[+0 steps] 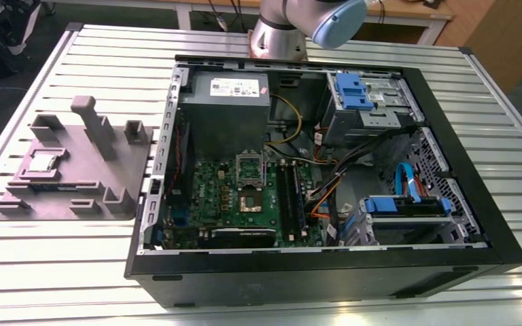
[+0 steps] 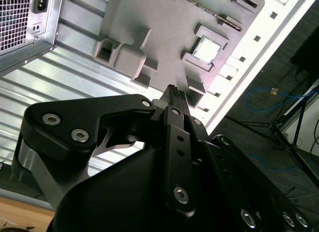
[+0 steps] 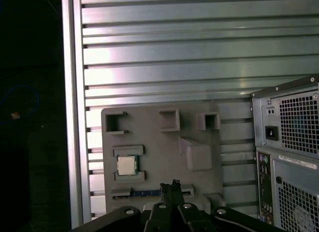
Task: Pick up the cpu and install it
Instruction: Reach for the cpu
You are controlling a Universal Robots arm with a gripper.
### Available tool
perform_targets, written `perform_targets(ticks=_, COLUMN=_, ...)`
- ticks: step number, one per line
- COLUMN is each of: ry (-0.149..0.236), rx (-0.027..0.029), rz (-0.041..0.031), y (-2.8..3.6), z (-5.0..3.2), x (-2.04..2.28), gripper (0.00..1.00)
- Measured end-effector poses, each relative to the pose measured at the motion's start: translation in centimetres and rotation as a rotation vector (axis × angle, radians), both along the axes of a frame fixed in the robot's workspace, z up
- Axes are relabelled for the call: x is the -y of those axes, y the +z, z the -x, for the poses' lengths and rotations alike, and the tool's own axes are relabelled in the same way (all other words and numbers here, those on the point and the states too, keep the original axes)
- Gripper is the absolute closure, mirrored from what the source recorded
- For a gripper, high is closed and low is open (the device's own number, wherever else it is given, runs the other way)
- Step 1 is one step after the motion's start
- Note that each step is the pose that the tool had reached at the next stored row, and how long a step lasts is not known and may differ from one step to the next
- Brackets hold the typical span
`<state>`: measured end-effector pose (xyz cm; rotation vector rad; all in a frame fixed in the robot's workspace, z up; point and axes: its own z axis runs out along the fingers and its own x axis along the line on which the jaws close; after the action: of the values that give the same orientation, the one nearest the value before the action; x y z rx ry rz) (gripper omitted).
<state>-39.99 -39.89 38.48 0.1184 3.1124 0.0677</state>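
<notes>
The cpu [image 1: 43, 161] is a small silvery square lying flat in a pocket of a grey holder block [image 1: 71, 197], on the table at the exterior view's left. Both wrist views show it in that pocket, the cpu [image 2: 207, 48] and the cpu [image 3: 126, 165]. My gripper [image 2: 174, 95] hangs well above the holder block [image 2: 149, 22] and off to one side of the chip. Its black fingers are shut together with nothing between them, as seen at the gripper [image 3: 172, 184]. The dark socket [image 1: 249, 202] sits on the green motherboard inside the open computer case [image 1: 334, 278].
The arm's base [image 1: 279, 34] stands behind the case. Inside the case are a grey power supply [image 1: 228, 102], blue drive bays [image 1: 361, 95] and loose cables [image 1: 334, 183]. The holder block has upright posts [image 1: 93, 125]. The slatted table [image 1: 62, 272] ends just beyond the holder.
</notes>
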Motion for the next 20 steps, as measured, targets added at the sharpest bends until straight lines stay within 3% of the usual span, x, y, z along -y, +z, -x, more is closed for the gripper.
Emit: perform_targets(ticks=20, ry=0.000, rx=0.0000, rz=0.0000, y=0.00, z=1.29, x=0.00, gripper=0.90)
